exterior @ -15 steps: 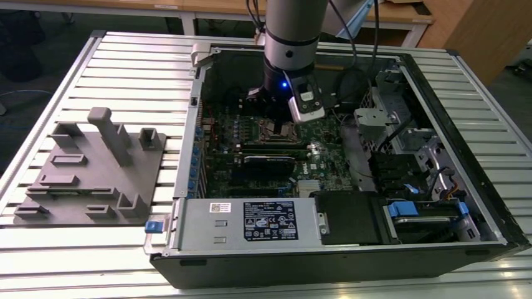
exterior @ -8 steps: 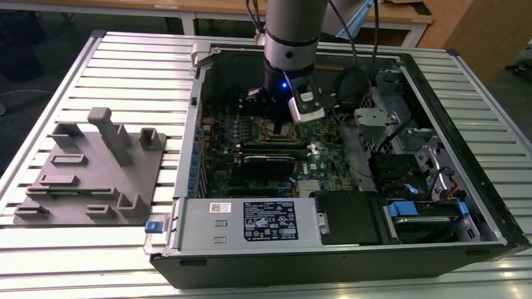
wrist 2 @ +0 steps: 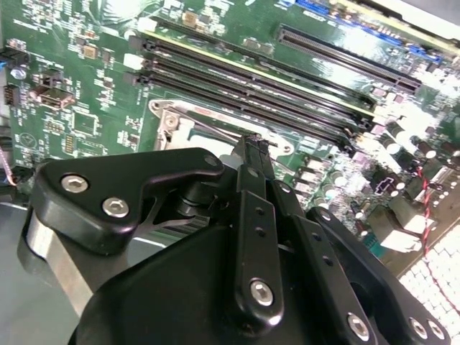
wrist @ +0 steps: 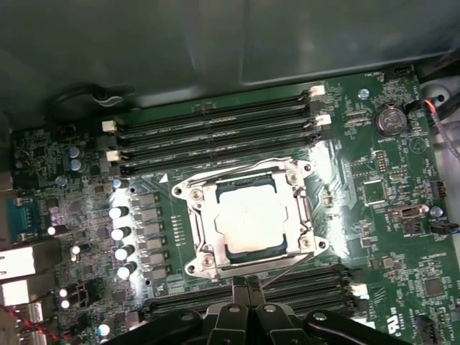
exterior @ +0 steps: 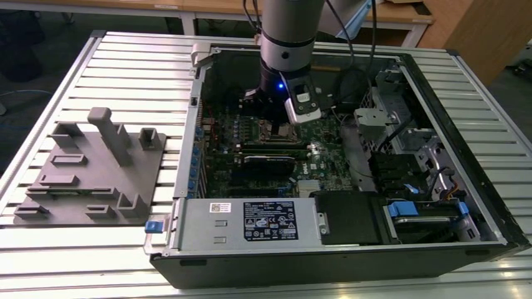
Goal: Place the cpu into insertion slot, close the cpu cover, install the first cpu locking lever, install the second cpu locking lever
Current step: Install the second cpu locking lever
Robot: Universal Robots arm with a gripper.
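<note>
The arm is reaching down into the open computer case [exterior: 465, 205], which is lying on a slatted table [exterior: 124, 56]. In the exterior view the case walls are leaving open room above the green board [exterior: 249, 162], and a grey fixture [exterior: 91, 180] is sitting well apart from the case toward the exterior view's left.

In the first wrist view the chip [wrist: 250, 221] is lying flat in the socket [wrist: 208, 223], its silver top showing through the window of the metal cover [wrist: 248, 172], which is lying down over it. Long memory slots [wrist: 215, 129] are running beside the socket at 12 o'clock and 6 o'clock of it. A thin wire lever [wrist: 284, 269] is running from the cover's 5 o'clock corner toward the fingertips.

The gripper [wrist: 248, 284] is sitting at the cover's 6 o'clock edge, fingers pressed together with no gap showing. The second wrist view is showing the fingers [wrist 2: 251, 162] from behind, their tips at the cover's rim; whether they are touching the lever cannot be told.
</note>
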